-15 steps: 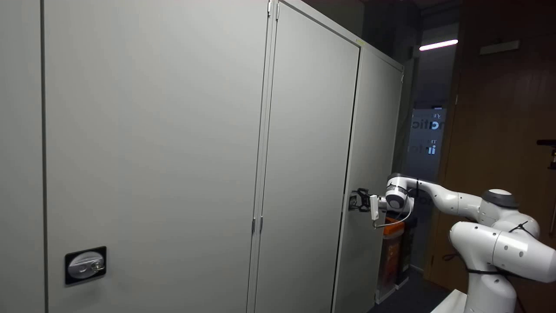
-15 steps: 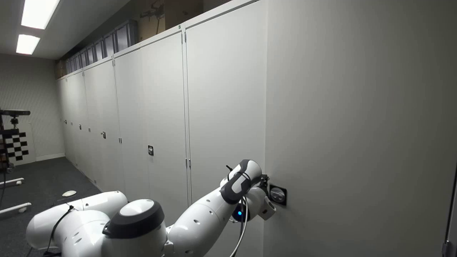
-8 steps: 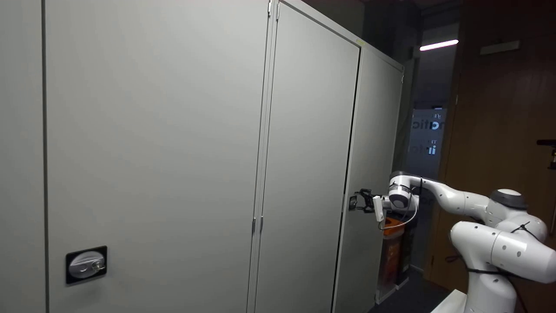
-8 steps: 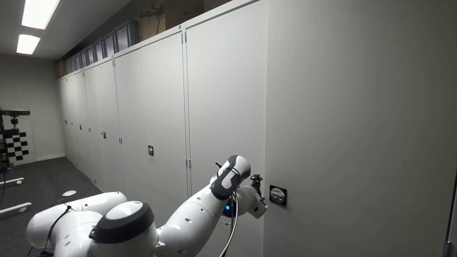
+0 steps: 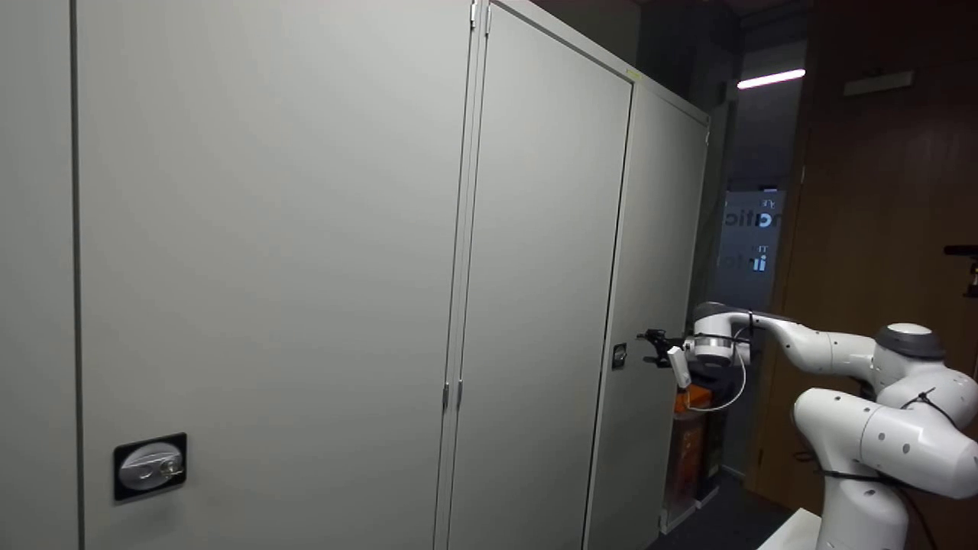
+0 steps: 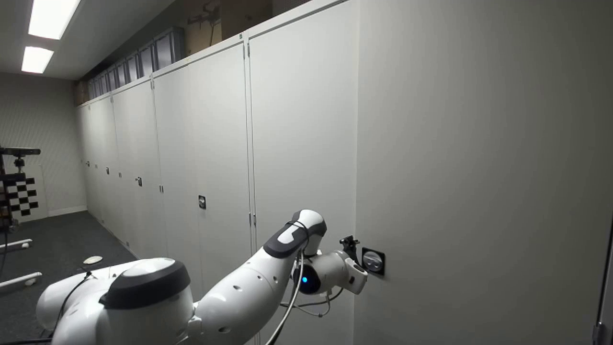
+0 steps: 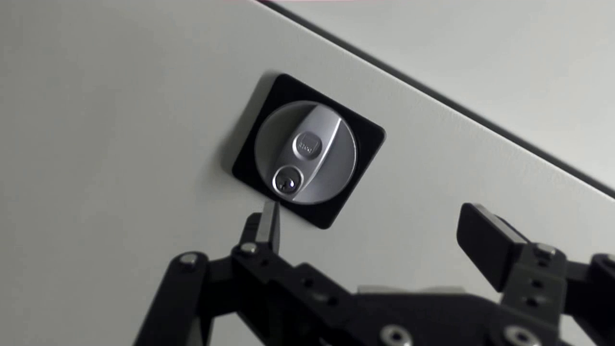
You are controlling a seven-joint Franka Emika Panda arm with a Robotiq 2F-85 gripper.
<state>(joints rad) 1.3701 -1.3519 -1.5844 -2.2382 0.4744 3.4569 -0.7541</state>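
A round silver turn handle (image 7: 307, 151) on a black square plate is set in a light grey cabinet door (image 7: 120, 144). It fills the upper middle of the wrist view, with a keyhole at its lower end. My gripper (image 7: 369, 205) stands wide open below it and to the right, nothing between its fingers. The left fingertip (image 7: 272, 216) overlaps the plate's lower edge in this view. In an exterior view a gap separates the gripper (image 5: 643, 348) from the handle (image 5: 619, 356). The handle (image 6: 373, 261) also shows just right of the gripper (image 6: 352, 249) elsewhere.
A dark seam (image 7: 432, 93) runs beside the handle, along the door's edge. Another handle (image 5: 150, 467) sits on a nearer cabinet. An orange-topped bin (image 5: 691, 399) stands beyond the cabinet, behind the wrist. Loose cables (image 6: 298, 302) hang from the arm. A checkerboard (image 6: 21, 196) stands far left.
My gripper has backed off from the handle and door, and the wrist has turned and tilted. The jaws have stayed open; the handle has not visibly moved.
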